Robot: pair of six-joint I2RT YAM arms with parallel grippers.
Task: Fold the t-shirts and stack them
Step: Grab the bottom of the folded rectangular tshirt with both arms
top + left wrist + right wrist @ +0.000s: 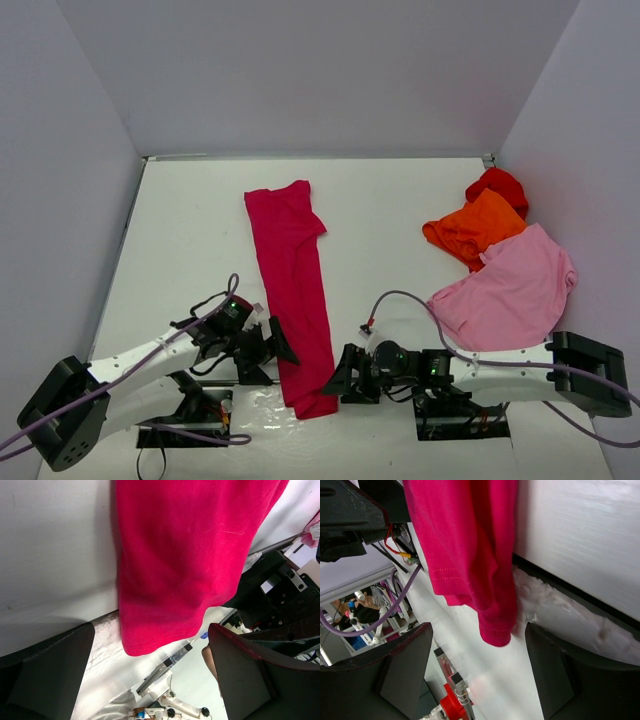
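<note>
Where both arms flank it, crimson-magenta t-shirt (pixel 293 290) runs near-to-far.

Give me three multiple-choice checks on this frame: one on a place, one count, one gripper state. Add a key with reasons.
1. Where does the crimson-magenta t-shirt lie?
A. On the pile at the right
B. In a long strip down the middle of the table
C. Bunched in the far left corner

2. How many t-shirts are in view?
A. Two
B. Three
C. Four

3. How do the left gripper and right gripper stand?
A. Both open, holding nothing
B. Both shut on cloth
C. Left shut, right open

Key:
1 B, the strip runs from the far half of the table to its near edge.
2 C, it plus the light pink t-shirt, orange t-shirt and red t-shirt piled at the right.
3 A, both wrist views show the fingers apart, with the strip's near end ahead of them.
</note>
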